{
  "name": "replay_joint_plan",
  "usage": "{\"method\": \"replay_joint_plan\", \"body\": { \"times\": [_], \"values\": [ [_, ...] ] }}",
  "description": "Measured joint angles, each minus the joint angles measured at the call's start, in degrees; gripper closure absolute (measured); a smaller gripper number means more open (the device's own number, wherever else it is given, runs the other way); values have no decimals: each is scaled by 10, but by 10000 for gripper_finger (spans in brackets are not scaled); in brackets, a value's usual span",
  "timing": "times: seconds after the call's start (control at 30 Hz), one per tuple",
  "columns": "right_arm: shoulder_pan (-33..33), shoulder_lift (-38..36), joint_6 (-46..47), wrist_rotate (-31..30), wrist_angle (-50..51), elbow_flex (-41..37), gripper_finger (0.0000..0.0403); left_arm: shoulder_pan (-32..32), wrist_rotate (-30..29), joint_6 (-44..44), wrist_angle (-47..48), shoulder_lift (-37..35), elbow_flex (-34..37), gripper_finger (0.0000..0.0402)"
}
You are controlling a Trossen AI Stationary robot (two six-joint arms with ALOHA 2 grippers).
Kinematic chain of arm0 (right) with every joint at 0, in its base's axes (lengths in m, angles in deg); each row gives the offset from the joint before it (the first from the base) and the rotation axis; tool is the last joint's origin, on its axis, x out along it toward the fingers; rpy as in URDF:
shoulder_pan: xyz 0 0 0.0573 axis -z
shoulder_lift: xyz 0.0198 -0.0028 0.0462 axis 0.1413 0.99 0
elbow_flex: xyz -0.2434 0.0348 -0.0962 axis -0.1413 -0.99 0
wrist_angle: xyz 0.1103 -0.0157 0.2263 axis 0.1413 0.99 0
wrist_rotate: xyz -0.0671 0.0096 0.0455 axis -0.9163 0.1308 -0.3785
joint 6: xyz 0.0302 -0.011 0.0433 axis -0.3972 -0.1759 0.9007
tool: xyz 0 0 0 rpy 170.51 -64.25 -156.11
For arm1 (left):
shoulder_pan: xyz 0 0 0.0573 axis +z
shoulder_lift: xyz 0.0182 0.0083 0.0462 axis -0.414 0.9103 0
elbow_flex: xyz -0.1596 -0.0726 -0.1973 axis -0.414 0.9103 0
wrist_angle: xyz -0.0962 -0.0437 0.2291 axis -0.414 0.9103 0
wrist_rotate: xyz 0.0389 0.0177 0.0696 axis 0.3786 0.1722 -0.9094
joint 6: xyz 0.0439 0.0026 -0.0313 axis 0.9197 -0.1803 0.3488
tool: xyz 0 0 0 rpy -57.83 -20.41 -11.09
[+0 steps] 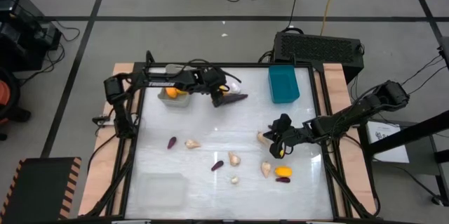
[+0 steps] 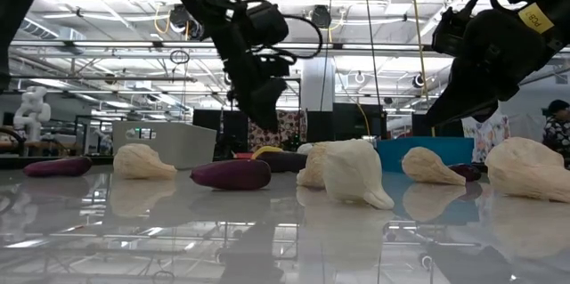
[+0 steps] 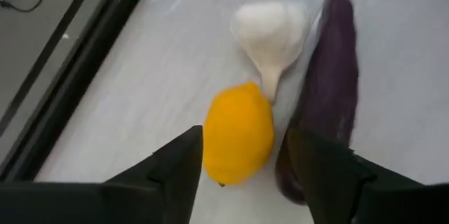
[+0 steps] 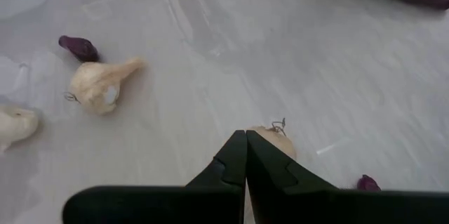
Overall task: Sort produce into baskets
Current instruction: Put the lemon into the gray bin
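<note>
Produce scattered mid-table: orange fruit (image 3: 238, 133) between spread left gripper (image 3: 242, 164) fingers, large eggplant (image 3: 323, 90) alongside, garlic bulb (image 3: 270, 31) beyond; right gripper (image 4: 245, 155) pinched closed, empty.

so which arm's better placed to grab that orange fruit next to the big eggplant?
Left. Its open pincer already straddles the orange fruit beside the big eggplant. The right pincer is shut, far across the table.

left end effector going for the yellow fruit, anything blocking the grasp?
Nothing lies between them: the left end effector is open with the yellow fruit between its fingers. Crowded, though: the large purple eggplant lies alongside one finger and a garlic bulb sits just beyond the fruit.
</note>
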State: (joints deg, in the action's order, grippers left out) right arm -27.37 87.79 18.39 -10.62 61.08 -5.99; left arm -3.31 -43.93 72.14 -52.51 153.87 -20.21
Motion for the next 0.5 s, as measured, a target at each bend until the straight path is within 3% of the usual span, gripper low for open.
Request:
{"method": "replay_joint_plan", "body": {
  "times": [0.5],
  "values": [
    [0,0,-5,1,2,0,403,-14,-3,77,-24,17,-1,166]
  ]
}}
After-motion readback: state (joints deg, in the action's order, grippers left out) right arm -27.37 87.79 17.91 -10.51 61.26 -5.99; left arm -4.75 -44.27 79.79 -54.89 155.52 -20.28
